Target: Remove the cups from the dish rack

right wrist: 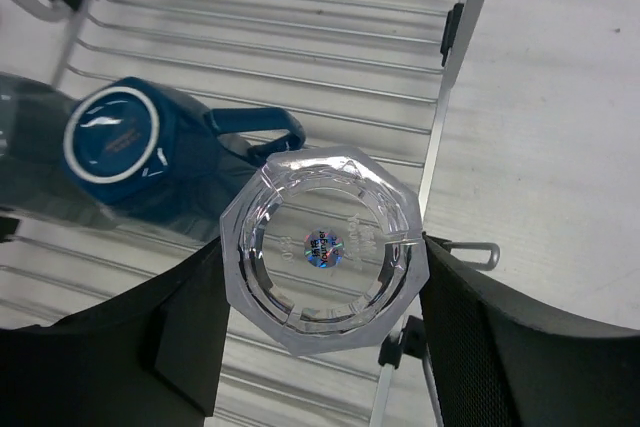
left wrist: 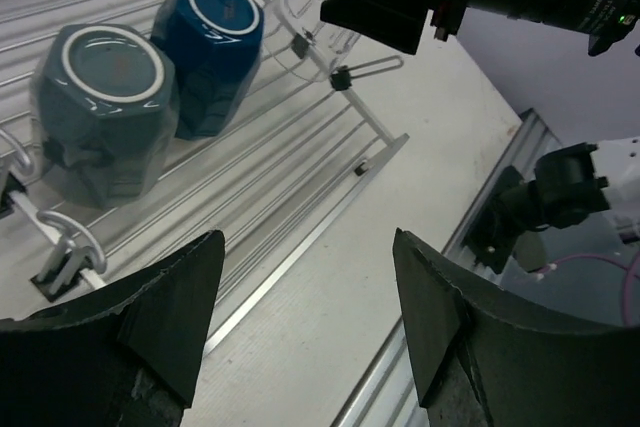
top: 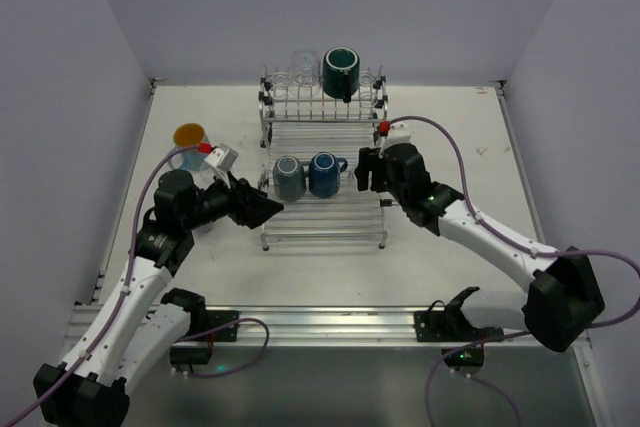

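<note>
The silver wire dish rack point(top: 325, 215) stands mid-table. On its raised rear tier sit a clear glass point(top: 303, 65) and a teal mug point(top: 341, 72). Upside down on the flat tray are a grey-teal mug point(top: 289, 178) and a dark blue mug point(top: 323, 175), which both show in the left wrist view: grey-teal mug point(left wrist: 100, 112), dark blue mug point(left wrist: 210, 37). My right gripper point(top: 362, 172) is shut on a clear glass tumbler point(right wrist: 325, 247) at the tray's right edge, beside the dark blue mug point(right wrist: 140, 147). My left gripper point(top: 268, 209) is open and empty at the tray's front left. No purple cup is in view.
A light blue mug with an orange inside point(top: 188, 139) stands upright on the table left of the rack, behind my left arm. An aluminium rail point(top: 330, 322) runs along the near edge. White walls close the back and sides.
</note>
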### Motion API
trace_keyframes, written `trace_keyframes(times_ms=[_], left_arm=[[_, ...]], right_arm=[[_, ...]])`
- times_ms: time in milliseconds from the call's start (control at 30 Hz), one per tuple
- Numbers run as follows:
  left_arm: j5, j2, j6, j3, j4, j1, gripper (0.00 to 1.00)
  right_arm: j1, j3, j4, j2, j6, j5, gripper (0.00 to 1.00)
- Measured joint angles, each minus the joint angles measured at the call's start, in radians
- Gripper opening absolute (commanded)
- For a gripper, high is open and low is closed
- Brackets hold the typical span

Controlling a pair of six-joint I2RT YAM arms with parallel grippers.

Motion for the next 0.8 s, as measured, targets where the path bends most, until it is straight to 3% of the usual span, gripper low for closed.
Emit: trace_keyframes(times_ms=[233, 433, 600, 800], left_arm=[[0.121, 0.063, -0.219, -0.053, 0.24, -0.037, 0.74], [0.095, 0.137, -0.393, -0.071, 0.425, -0.205, 0.74], [0.023, 0.215, -0.472, -0.071, 0.532, -0.33, 0.73], [-0.037, 0.318, -0.548, -0.072, 0.666, -0.394, 0.71]], right_arm=[[0.0, -0.149, 0.052, -0.334, 0.146, -0.085, 0.21], [0.011, -0.296, 0.2, -0.542, 0.352, -0.278, 0.21], [0.016, -0.369, 0.323, -0.591, 0.489, -0.421, 0.21], [0.024, -0.423, 0.468, -0.555, 0.597, -0.536, 0.21]])
